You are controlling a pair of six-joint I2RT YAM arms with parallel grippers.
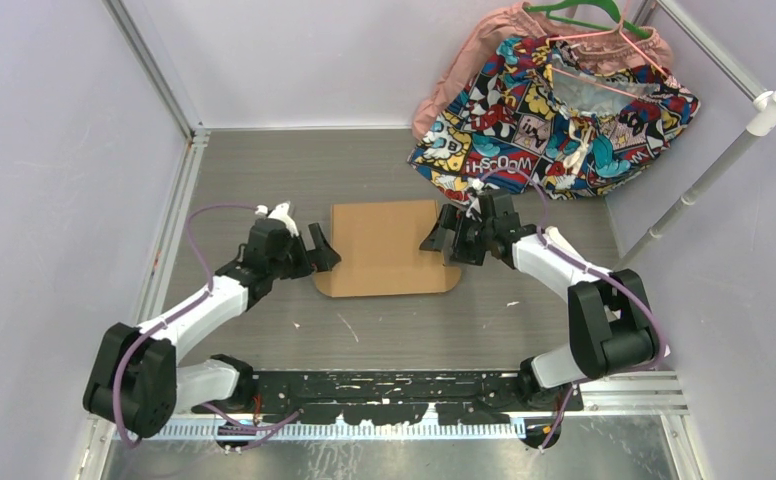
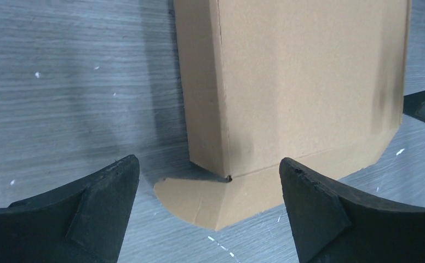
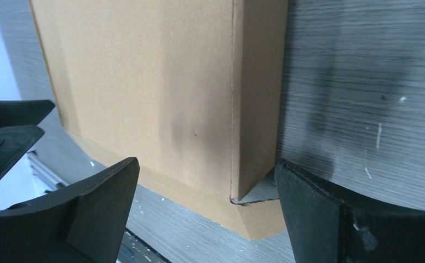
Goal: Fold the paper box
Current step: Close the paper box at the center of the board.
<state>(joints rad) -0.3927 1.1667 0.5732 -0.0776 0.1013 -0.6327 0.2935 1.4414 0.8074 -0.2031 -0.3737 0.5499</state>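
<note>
Paper box (image 1: 389, 247): lid down, inside hidden.
Left gripper (image 1: 324, 250): box's left edge, jaws wide, empty.
Right gripper (image 1: 442, 238): box's right edge, jaws wide, empty.

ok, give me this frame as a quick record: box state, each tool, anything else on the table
box: plain brown corrugated cardboard box, shallow, lying flat mid-table on the grey wood-grain table
flap: one rounded-corner flap sticks out from the lid's near edge, not tucked
left tool: open, at the box's left side, holding nothing
right tool: open, at the box's right side, holding nothing
other: colourful comic-print cloth at the far right
</note>
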